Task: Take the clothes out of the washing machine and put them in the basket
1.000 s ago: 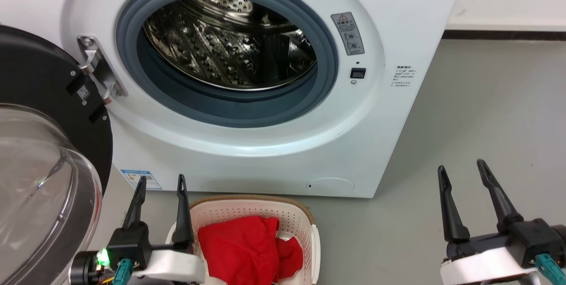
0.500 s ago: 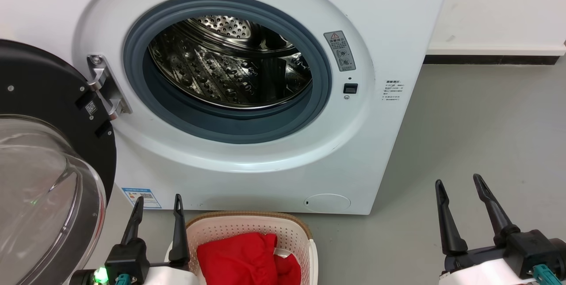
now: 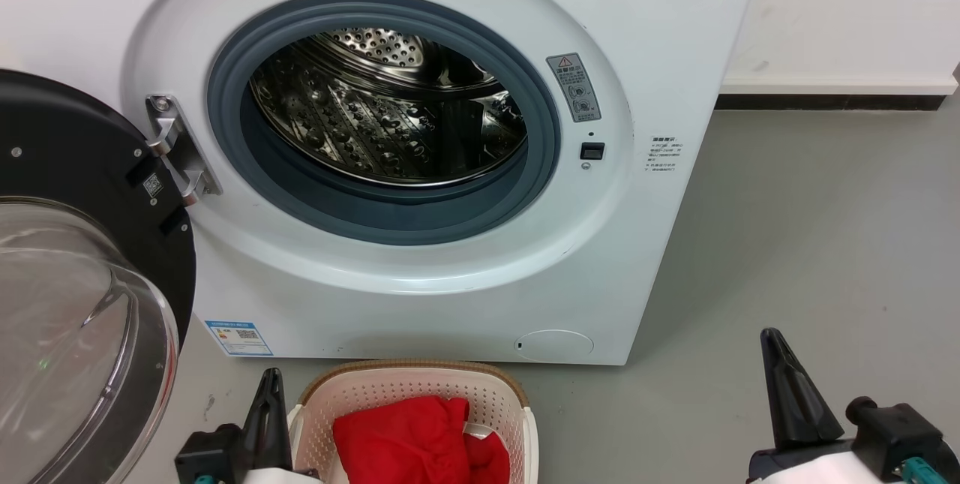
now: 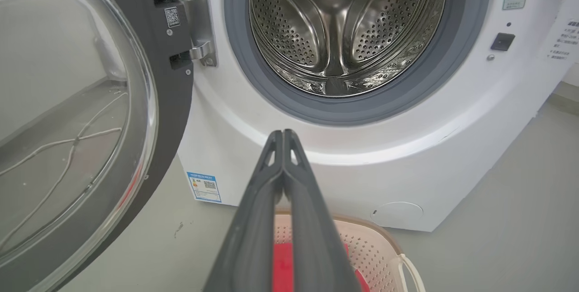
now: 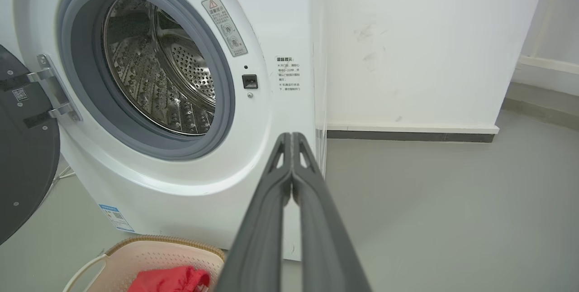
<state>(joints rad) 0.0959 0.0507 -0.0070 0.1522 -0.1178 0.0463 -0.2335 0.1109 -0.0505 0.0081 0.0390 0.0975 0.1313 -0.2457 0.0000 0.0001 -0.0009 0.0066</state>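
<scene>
The bright red soft clothes (image 3: 409, 440) lie heaped in the small cream perforated plastic basket with a brown woven-look rim (image 3: 411, 367). The basket stands on the grey floor (image 3: 810, 259), just in front of the large white front-loading washing machine (image 3: 660, 34). The heap is low and close to me, between my two arms and much nearer the left one. In my left wrist view a strip of red shows directly beneath my fingers.

My left gripper (image 4: 283, 134) has its two long dark fingers pressed together and holds nothing. My right gripper (image 5: 291, 137) is the same, closed and empty, well apart from the basket over bare floor.

Ahead and above my fingers, the perforated steel drum (image 3: 375, 116) shows no red cloth in the parts I can see. Its lowest front edge is hidden behind the grey gasket. The black-rimmed clear glass door (image 3: 67, 304) hangs open at my left. I judge the unloading is finished, or nearly so.
</scene>
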